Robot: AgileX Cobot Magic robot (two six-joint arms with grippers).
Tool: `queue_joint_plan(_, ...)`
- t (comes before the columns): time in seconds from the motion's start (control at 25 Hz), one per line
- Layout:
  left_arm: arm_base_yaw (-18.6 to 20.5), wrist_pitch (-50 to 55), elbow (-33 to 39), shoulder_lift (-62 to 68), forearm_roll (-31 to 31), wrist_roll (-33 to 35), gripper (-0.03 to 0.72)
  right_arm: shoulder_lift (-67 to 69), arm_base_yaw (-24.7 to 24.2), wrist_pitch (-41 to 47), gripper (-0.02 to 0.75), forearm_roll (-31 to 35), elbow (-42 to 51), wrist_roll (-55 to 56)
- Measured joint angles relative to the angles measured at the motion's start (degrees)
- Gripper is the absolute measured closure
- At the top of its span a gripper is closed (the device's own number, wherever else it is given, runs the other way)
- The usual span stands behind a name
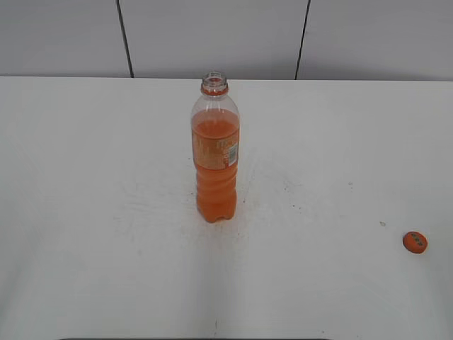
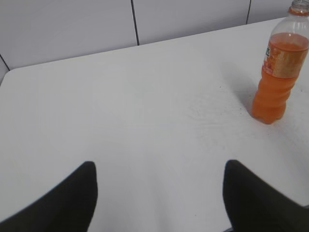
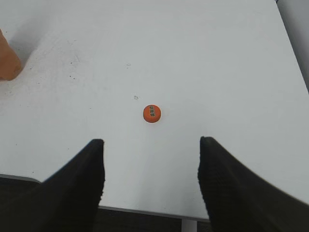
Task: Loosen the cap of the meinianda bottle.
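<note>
The meinianda bottle (image 1: 215, 152) stands upright in the middle of the white table with its mouth uncapped. It also shows in the left wrist view (image 2: 279, 72), and its base shows at the left edge of the right wrist view (image 3: 7, 60). The orange cap (image 1: 415, 242) lies flat on the table at the right, apart from the bottle; it also shows in the right wrist view (image 3: 151, 113). My left gripper (image 2: 159, 166) is open and empty, well to the left of the bottle. My right gripper (image 3: 150, 142) is open and empty, well above the table and short of the cap. Neither gripper shows in the exterior view.
The white table (image 1: 106, 212) has small dark specks around the bottle. A grey panelled wall (image 1: 212, 35) runs behind it. The table's near edge (image 3: 145, 210) lies under my right gripper and its right edge (image 3: 289, 43) is close by.
</note>
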Motion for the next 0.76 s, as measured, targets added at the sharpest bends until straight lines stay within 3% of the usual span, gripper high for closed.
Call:
queue_joint_plan(0.24,3.29,0.05,0.0,-0.07,-0.13,0.0,0.193,0.0,-2.7,0.0,0.275,-0.05,0.05,-0.04)
queue_joint_plan(0.76,3.41,0.05,0.0,-0.07,-0.13,0.01,0.216,0.0,-3.47,0.0,0.275,-0.05,0.05,-0.04)
